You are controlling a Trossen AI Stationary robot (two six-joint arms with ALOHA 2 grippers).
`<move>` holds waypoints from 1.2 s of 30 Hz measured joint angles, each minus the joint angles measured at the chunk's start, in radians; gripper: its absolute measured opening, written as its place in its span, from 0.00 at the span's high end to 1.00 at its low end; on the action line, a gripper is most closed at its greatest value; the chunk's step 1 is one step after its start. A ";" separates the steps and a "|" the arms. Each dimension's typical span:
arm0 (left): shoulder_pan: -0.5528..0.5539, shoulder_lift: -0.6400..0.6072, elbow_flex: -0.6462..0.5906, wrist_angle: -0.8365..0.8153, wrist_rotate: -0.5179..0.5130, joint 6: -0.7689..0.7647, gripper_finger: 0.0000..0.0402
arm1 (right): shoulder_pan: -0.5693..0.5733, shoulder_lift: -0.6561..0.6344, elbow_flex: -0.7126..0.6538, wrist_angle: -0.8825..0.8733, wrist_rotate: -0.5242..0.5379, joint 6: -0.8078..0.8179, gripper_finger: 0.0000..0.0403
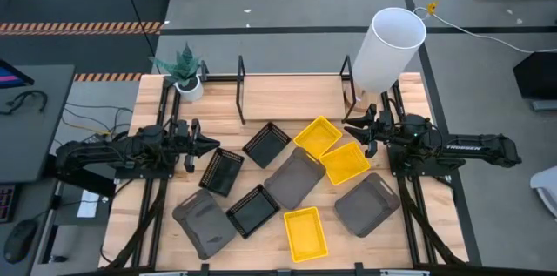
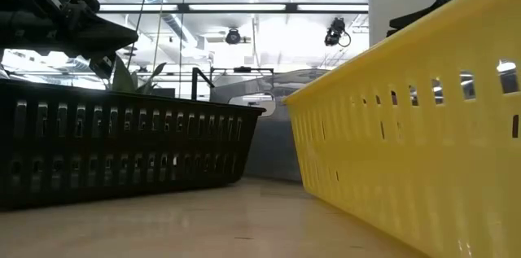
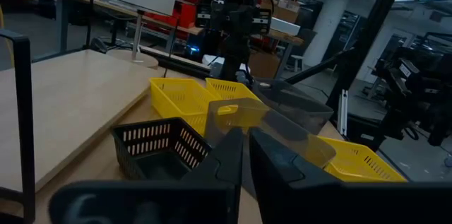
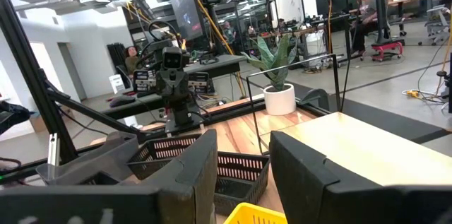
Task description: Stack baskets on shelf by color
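Bright, even ceiling light filled the room; the strip lamps [image 2: 269, 7] blew out white in my low view. Shadows on the table [image 1: 287, 93] stayed faint. My own fingers [image 3: 212, 174] loomed blurred, close to the wrist lens.

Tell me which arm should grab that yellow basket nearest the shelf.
Right. The right gripper hovers beside the yellow basket, while the left gripper sits across the table by a black basket.

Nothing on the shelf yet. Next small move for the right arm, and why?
Probably lower the right gripper, open, onto the yellow basket just beside it. All nine baskets lie on the table, the shelf bears none, and the left gripper hovers by a black basket.
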 joint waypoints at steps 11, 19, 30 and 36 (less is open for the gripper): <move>0.000 0.000 0.000 0.000 0.000 0.000 0.94 | 0.000 0.000 0.000 0.000 0.000 0.000 0.66; 0.000 0.000 0.000 0.000 0.000 0.000 0.91 | 0.000 0.000 0.000 0.000 0.000 0.000 0.66; 0.000 0.000 0.000 0.000 0.000 0.000 0.94 | 0.000 0.000 0.000 0.000 0.000 0.000 0.66; 0.000 0.000 0.000 0.000 0.000 0.000 0.92 | 0.000 0.000 0.000 0.000 0.000 0.000 0.66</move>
